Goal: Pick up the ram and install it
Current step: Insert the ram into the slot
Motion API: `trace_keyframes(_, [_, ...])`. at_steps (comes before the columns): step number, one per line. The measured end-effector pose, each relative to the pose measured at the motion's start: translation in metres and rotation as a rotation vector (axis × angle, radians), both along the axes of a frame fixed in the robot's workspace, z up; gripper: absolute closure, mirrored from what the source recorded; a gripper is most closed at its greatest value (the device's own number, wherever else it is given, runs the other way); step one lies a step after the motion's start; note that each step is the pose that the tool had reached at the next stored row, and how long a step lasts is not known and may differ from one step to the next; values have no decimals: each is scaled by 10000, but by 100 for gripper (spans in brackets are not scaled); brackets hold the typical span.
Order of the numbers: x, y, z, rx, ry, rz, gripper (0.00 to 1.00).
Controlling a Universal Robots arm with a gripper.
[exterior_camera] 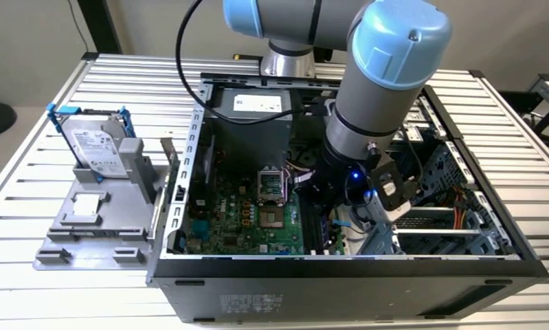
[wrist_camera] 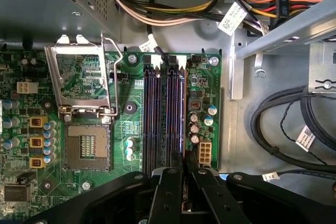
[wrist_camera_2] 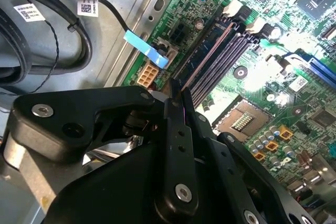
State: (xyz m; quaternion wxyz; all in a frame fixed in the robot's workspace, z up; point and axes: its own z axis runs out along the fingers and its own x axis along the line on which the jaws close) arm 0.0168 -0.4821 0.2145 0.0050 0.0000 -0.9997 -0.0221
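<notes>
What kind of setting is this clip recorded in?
Probably a robotics lab or test bench for computer assembly: an open black desktop computer case lies on a slatted metal table, with a grey-and-blue robot arm reaching in over the green motherboard.

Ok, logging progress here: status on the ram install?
End effector shut on the ram. Ram on edge at the outermost memory slot, seating unclear. Nothing across the slots.

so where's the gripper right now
Down inside the open computer case, the gripper is over one end of the black memory slots on the green motherboard, beside the white connector.
</notes>
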Motion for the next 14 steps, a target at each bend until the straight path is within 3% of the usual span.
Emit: trace_keyframes(14, [2,-4,-3,2,17,50,100])
